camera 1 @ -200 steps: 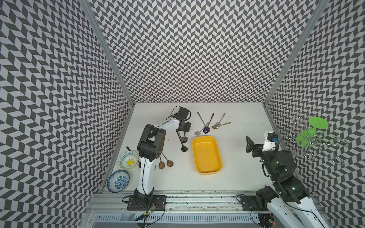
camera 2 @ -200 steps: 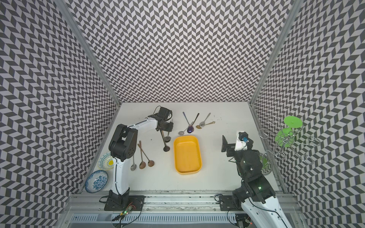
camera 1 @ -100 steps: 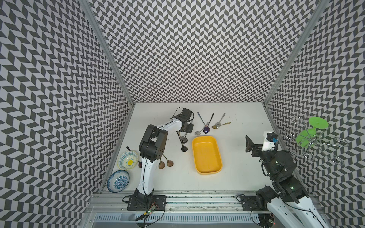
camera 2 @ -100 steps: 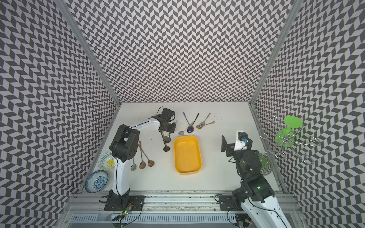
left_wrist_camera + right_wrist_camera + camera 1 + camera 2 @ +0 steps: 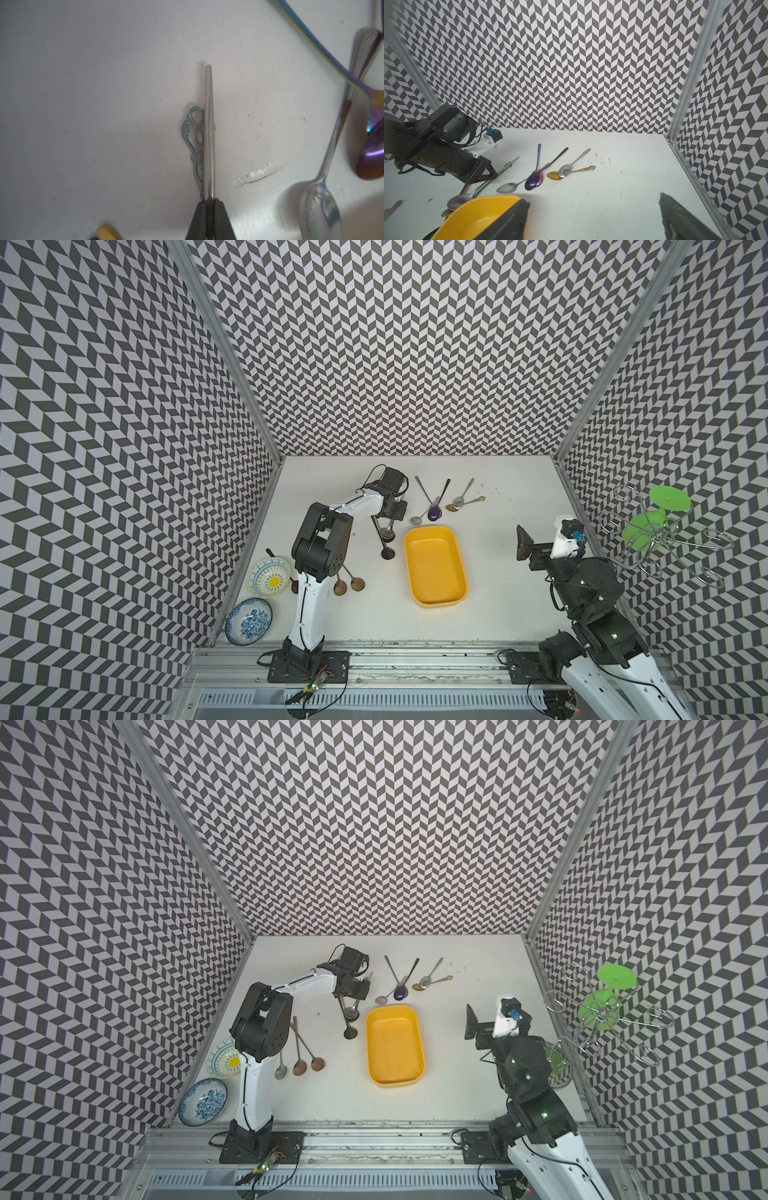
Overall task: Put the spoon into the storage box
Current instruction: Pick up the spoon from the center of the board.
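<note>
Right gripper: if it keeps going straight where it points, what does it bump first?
Probably the bare table. The right gripper stands open and seems tilted down, with nothing between its fingers. The gold spoon lies further along that line, but depth is hard to judge.

glossy yellow plastic storage box point(image 5: 435, 568), dull brushed steel spoon point(image 5: 208, 128) at frame centre, iridescent ornate metal handle point(image 5: 195, 141) beside it, scuffed matt white table point(image 5: 498, 593)

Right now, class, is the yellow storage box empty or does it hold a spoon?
Empty. In both top views the storage box shows only bare yellow floor; the spoons lie outside it.
</note>
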Tool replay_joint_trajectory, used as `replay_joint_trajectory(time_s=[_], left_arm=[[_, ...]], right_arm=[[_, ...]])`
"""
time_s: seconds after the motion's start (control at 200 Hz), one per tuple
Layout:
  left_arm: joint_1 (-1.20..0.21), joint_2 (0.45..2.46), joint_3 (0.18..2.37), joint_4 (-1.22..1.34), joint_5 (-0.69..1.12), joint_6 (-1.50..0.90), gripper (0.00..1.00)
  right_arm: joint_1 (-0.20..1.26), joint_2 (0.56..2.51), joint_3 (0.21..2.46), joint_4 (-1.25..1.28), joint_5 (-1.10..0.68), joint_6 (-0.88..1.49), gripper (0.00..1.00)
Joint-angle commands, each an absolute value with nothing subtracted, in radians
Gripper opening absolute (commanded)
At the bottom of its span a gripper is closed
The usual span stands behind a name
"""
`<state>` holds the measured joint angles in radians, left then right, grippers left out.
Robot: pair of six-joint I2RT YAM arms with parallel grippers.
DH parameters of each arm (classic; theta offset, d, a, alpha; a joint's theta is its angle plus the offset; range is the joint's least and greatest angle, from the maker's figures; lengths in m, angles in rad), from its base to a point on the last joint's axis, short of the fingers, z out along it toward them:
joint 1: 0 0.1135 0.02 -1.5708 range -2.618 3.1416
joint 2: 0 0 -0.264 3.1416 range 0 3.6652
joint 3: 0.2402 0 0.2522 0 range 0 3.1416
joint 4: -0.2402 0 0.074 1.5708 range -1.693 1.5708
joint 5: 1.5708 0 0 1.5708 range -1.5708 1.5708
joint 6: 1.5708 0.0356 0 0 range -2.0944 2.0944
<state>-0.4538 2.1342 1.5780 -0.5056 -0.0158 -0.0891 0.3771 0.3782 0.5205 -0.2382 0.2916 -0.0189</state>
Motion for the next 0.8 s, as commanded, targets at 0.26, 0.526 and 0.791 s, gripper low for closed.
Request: replay_joint_trajectory(time_s=[0.26,0.526,0.791], left_arm=[[-0.457,1.891,1.518,-0.498,0.167,-0.186,0.0],[-0.461,1.732,1.352,-0.414,0.4,-0.358,0.0],[-0.463,1.603,1.136,-0.268,0.541,-0.613,0.0]], right_arm=[[0.38,0.368,0.513,-0.183,0.291,-0.027,0.99],[0.38,0.375,0.514,-0.183,0.29,-0.029,0.99],[0.378,0.377,0.512,-0.18,0.29,-0.03,0.99]])
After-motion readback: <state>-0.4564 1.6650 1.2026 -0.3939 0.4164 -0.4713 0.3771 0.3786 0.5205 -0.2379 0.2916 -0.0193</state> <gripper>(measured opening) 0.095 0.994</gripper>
